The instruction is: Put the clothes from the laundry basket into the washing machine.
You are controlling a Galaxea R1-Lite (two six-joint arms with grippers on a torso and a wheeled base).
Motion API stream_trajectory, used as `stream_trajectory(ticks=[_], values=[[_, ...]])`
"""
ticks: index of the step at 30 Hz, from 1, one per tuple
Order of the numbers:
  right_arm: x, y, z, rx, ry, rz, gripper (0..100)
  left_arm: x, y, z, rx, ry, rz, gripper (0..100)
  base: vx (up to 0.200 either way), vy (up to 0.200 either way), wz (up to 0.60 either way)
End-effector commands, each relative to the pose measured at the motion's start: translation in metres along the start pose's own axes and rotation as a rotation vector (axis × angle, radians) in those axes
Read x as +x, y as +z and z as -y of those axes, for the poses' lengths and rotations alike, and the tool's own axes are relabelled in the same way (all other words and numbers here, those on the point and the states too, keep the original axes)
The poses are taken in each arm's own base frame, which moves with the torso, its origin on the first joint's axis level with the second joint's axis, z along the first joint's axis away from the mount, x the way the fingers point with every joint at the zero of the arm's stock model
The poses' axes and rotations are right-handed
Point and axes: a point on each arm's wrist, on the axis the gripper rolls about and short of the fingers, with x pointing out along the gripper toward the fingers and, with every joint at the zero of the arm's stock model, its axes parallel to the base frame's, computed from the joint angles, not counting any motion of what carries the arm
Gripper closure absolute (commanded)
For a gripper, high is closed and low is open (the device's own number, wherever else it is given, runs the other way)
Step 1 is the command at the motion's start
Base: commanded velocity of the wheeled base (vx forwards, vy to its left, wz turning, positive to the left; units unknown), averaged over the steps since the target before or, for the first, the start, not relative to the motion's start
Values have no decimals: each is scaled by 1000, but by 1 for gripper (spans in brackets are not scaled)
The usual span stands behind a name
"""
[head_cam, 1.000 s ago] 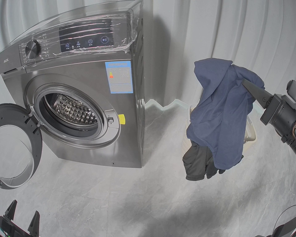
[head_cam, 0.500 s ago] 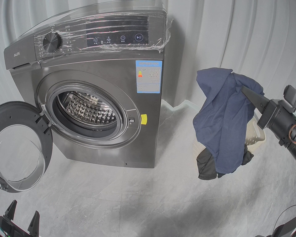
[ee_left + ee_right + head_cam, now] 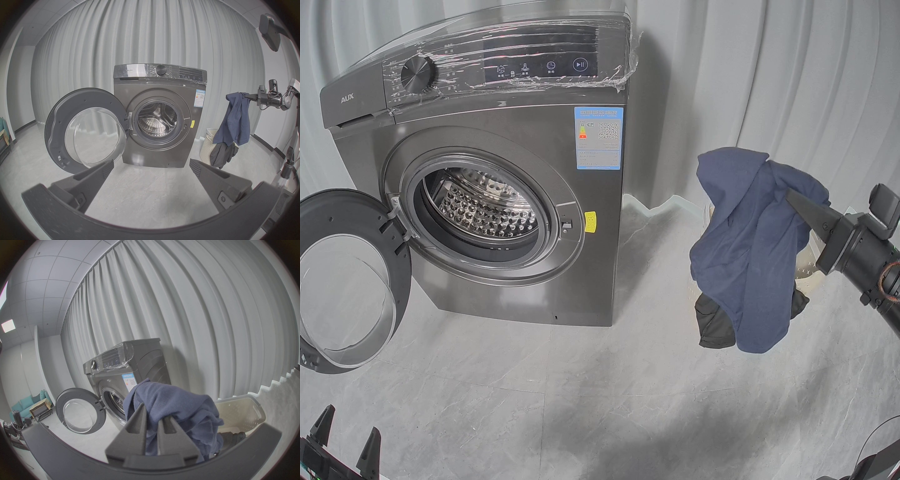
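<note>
The right tool was fully closed on a fold of a blue garment, a soft knit fabric. The garment hung in loose drapes clear of the floor, above the laundry basket, a cream perforated plastic tub. A dark crumpled garment showed below the blue hem. The left tool was wide open and held nothing. The washing machine, grey metal, stood with its round glazed door swung open, exposing the perforated steel drum.
</note>
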Motion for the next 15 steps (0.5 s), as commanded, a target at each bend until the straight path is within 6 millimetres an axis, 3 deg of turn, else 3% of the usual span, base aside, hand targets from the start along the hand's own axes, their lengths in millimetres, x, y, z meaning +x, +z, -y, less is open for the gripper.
stream_trajectory(ticks=[1,3,15], values=[[1,-9,0,-2,4,-34,100,0,-4,0,0,0,4,0,0,0,0],[0,-11,-1,-2,14,-45,100,0,-4,0,0,0,4,0,0,0,0],[-2,-14,-4,-4,35,-57,100,0,-4,0,0,0,4,0,0,200,0]])
